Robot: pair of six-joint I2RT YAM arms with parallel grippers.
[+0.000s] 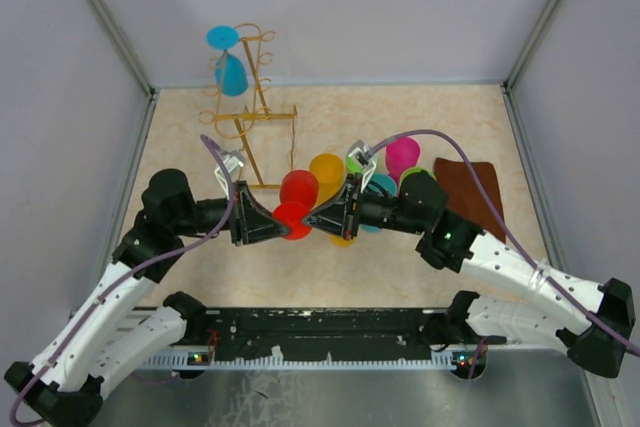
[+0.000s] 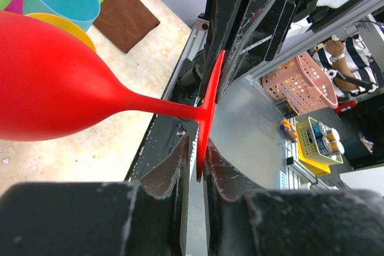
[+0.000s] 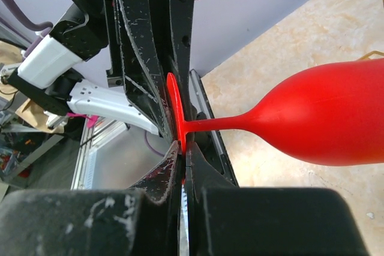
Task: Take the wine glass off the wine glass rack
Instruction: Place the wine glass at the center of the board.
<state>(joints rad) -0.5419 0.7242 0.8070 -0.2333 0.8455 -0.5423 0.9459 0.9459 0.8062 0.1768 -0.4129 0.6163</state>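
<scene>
The red wine glass (image 1: 298,190) is being held in the air, off the wine glass rack (image 1: 252,122). It is in the middle of the top view, with its bowl pointing toward the upper part of the frame and its round foot toward the bottom. It is not touching the tabletop (image 1: 440,117).

2 arms are meeting at that foot. The left gripper (image 1: 272,222) is pointing in from the left of the frame and the right gripper (image 1: 318,219) from the right, their tips almost touching.

In the right wrist view the foot is showing edge-on in the centre, and the right gripper's fingers are pressing together on its lower rim, pinching it.

In the left wrist view the foot's rim is sitting between the left gripper's fingers at the bottom centre. These are standing slightly spread, with a thin gap showing on 1 side of the rim.

The rack is standing upright in the upper left of the top view. A blue wine glass (image 1: 230,69) is hanging on it upside down, foot uppermost.

Just right of the red bowl a yellow glass (image 1: 327,172) is standing. A teal glass (image 1: 380,185), a pink glass (image 1: 403,157) and a green glass (image 1: 418,179) are clustering near it, partly hidden by the right arm. A brown mat (image 1: 468,187) is lying flat at the right of the tabletop.
</scene>
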